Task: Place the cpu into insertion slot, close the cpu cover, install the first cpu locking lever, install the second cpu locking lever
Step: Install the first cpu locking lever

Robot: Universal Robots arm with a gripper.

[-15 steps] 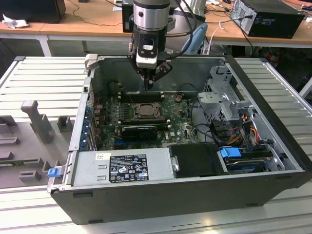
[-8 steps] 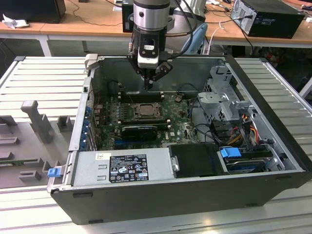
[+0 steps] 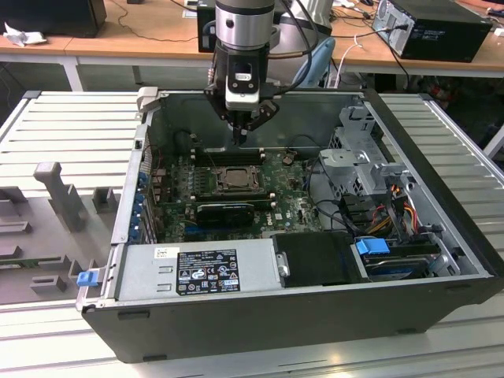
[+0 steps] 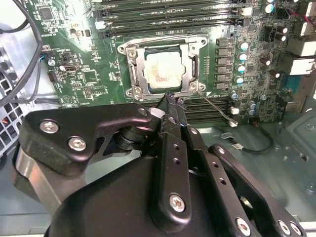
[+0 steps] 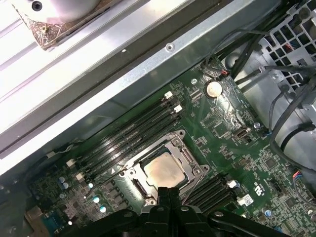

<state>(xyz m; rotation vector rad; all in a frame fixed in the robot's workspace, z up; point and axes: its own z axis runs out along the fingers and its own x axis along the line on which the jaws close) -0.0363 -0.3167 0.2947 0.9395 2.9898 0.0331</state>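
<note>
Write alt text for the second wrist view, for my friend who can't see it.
The robot's black hand, shut tight, points at one edge of the insertion slot on a green motherboard. The cpu lies in the slot with the cpu cover folded flat around it, and a thin metal lever sticks out from one corner.

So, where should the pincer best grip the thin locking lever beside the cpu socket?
Probably at its free end: the locking lever is a thin rod jutting from the socket corner over the memory slots, so come from above, straddling it.
</note>
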